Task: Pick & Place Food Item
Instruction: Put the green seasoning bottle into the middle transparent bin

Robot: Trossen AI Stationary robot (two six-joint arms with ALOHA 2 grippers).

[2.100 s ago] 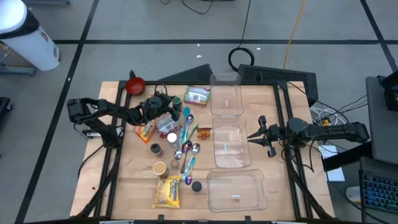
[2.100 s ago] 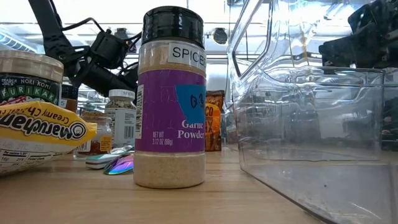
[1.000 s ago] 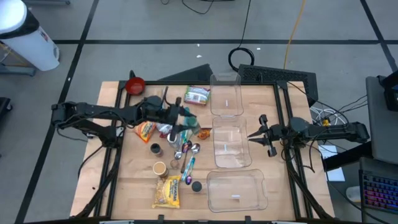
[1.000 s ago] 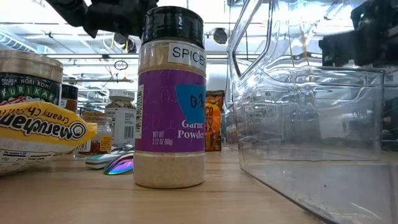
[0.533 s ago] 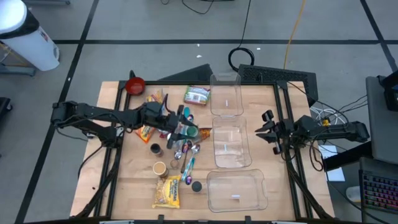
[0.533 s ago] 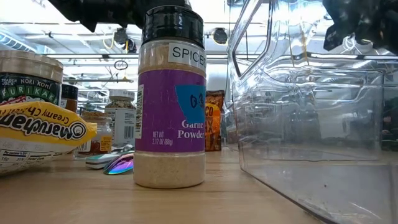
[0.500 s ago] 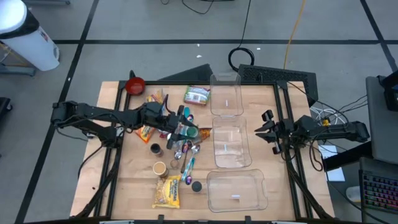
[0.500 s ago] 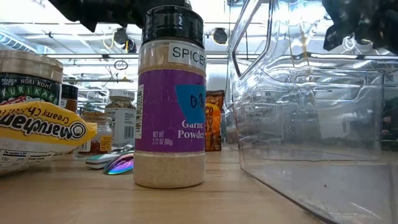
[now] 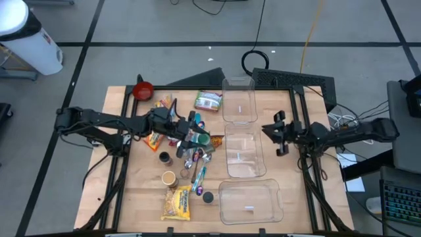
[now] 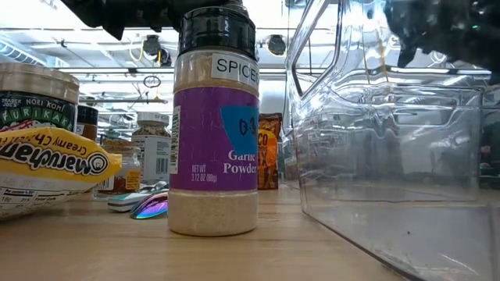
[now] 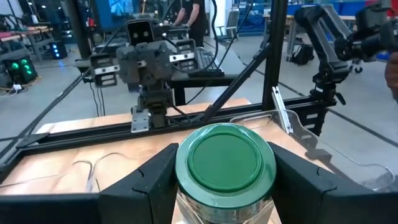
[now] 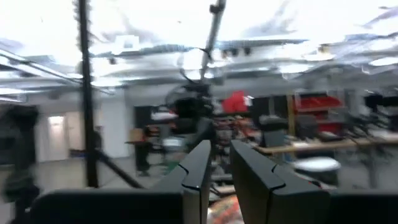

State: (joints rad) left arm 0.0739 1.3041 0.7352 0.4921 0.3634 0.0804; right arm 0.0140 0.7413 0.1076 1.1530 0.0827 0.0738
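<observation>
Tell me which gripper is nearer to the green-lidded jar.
Left. The left gripper has its fingers around the green-lidded jar; the right gripper hovers far away, beyond the clear containers.

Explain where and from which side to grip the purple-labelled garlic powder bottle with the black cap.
Probably the round body under the black cap, from above: the garlic powder bottle stands upright, a yellow packet and clear plastic container flanking it.
</observation>
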